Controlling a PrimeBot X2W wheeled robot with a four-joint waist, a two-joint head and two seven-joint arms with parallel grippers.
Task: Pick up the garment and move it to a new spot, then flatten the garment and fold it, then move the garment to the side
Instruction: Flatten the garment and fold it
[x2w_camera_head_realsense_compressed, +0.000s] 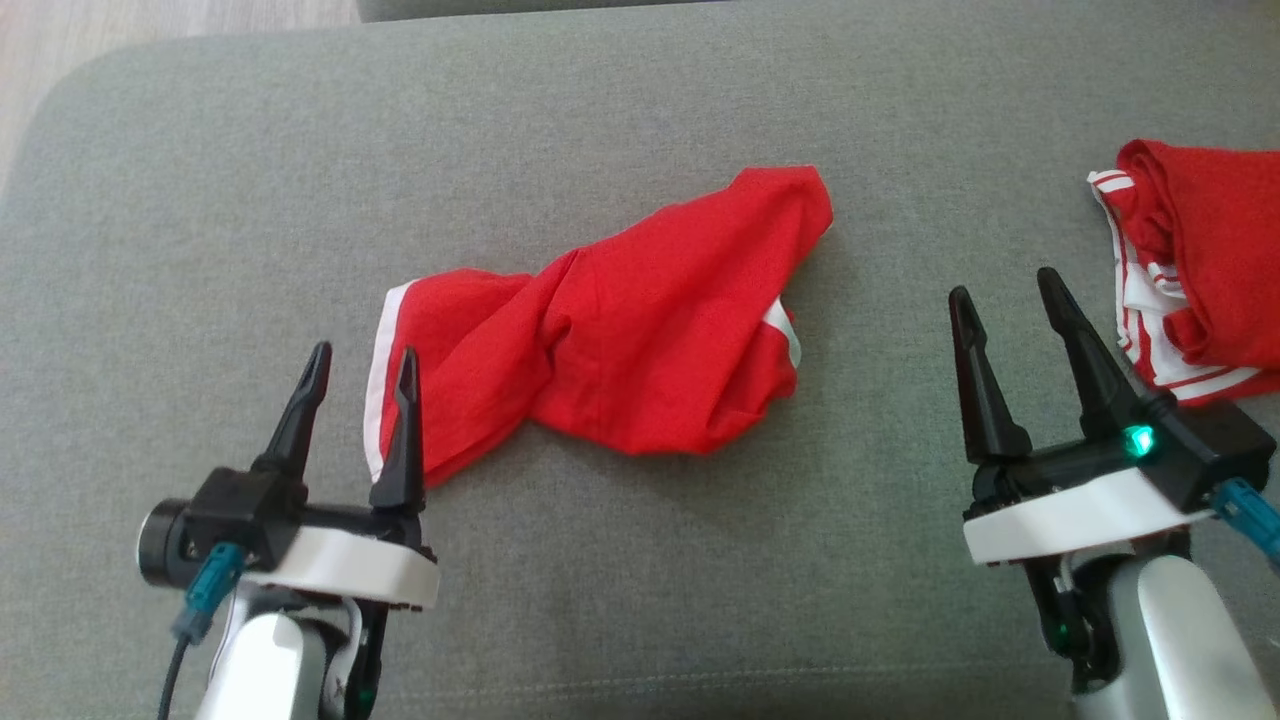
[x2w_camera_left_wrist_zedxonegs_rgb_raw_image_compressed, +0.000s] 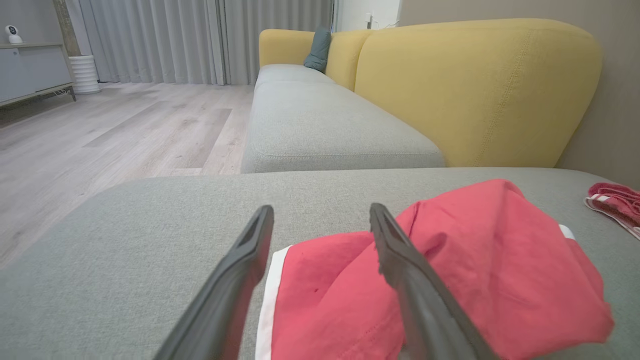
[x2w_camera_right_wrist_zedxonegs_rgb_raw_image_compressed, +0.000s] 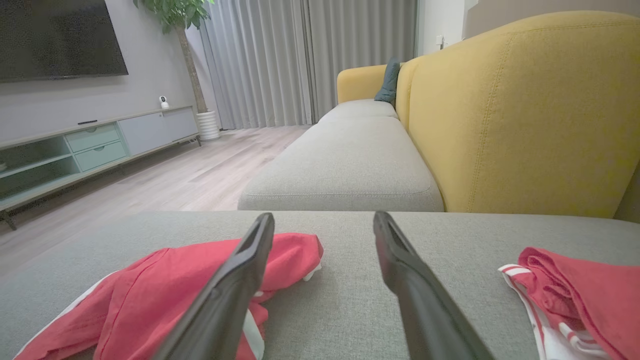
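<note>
Garment (x2w_camera_head_realsense_compressed: 620, 340): red with white trim, lying twisted and bunched mid-cushion (x2w_camera_head_realsense_compressed: 200, 180). Thin knit, light and limp by the look; it should drape and sag rather than slip. Likely shorts, though the twist hides the cut. Best hold: the white-trimmed hem (x2w_camera_head_realsense_compressed: 375, 390) at its near-left end, plus the far corner (x2w_camera_head_realsense_compressed: 795, 195). Left gripper (x2w_camera_head_realsense_compressed: 365, 350) spread wide, empty, one finger over that hem. Right gripper (x2w_camera_head_realsense_compressed: 1003, 283) spread wide, empty, over bare cushion between garment and a second red pile (x2w_camera_head_realsense_compressed: 1210, 260).
</note>
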